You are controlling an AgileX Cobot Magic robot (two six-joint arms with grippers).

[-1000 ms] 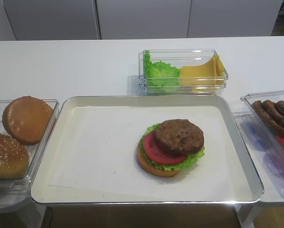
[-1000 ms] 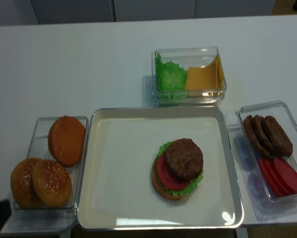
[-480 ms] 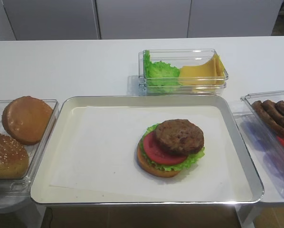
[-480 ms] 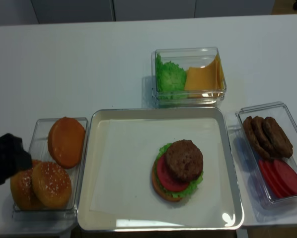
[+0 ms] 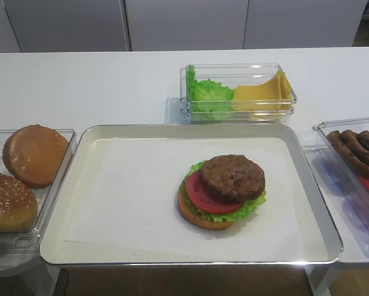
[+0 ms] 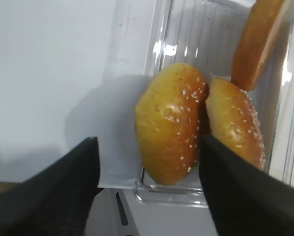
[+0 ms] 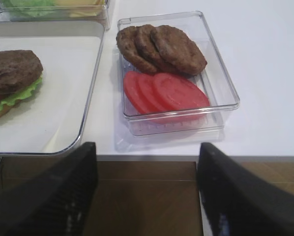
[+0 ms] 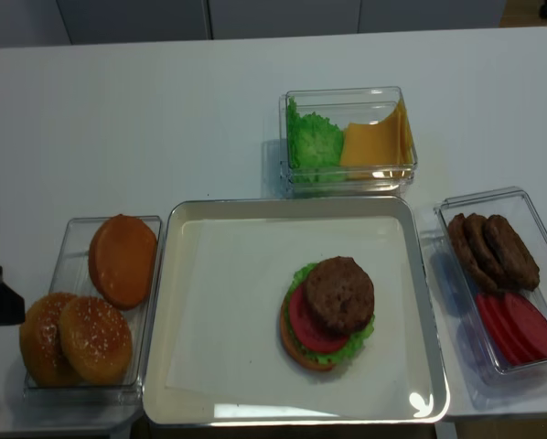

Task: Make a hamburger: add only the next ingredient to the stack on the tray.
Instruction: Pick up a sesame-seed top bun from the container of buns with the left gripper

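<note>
White tabletop (image 8: pixel 164 119) fills both overhead views, backed by pale cabinet fronts at the far edge. At its near centre we see the tray (image 8: pixel 426 302), a silver rectangle lined with white paper. On the paper, right of centre, stands the stack (image 8: pixel 327 312): bun base, green lettuce, red tomato slice and a dark patty on top, the upper layers shifted slightly toward the far right.

Left of the tray, just beside its rim, lies a clear box (image 8: pixel 74 256) holding buns. We note a smooth seedless bun half (image 8: pixel 123 260) at its far end and two sesame-speckled bun tops at its near end. The next ingredient (image 6: pixel 171 123) appears in the left wrist view as the nearer seeded dome, resting in the box and touching its neighbour, the second seeded bun (image 6: pixel 234 123).

We find the left gripper (image 6: pixel 149 189) with its fingers (image 6: pixel 58 191) spread wide, one to each side of that dome and apart from it; nothing is held. In the realsense view only a dark part of this arm shows at the left frame edge.

Behind the tray, a second clear box (image 8: pixel 349 142) contains lettuce and yellow cheese. To the right, a third box (image 7: pixel 176 73) holds a row of brown patties and overlapping tomato slices. We see the right gripper (image 7: pixel 147 194) hanging off the table's near edge, jaws parted and empty.
</note>
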